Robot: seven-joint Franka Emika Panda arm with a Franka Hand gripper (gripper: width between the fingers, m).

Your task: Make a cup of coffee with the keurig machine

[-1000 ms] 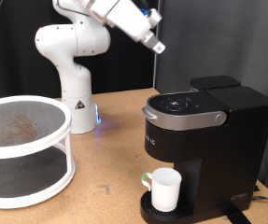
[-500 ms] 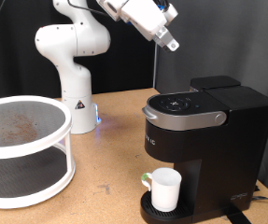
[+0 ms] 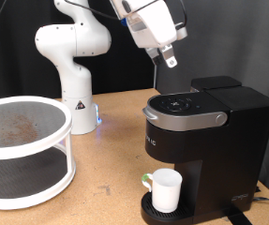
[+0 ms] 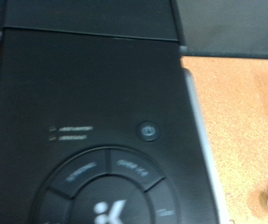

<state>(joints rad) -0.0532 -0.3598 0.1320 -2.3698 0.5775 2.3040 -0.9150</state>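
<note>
The black keurig machine stands at the exterior view's right with its silver-grey handle down and the lid closed. The white cup stands upright on the round drip base under the spout. My gripper hangs in the air above the machine's button panel, apart from it, pointing down; its fingers look shut and empty. The wrist view looks straight down on the machine's top, showing the power button and the round button cluster. No fingers show there.
A white two-tier round rack stands at the exterior view's left on the wooden table. The arm's white base stands behind it, with a blue light at its foot. A cable lies at the machine's bottom right.
My gripper has swung to the exterior view's right and come down a little, now sitting over the machine's top. The cup and the machine have not moved.
</note>
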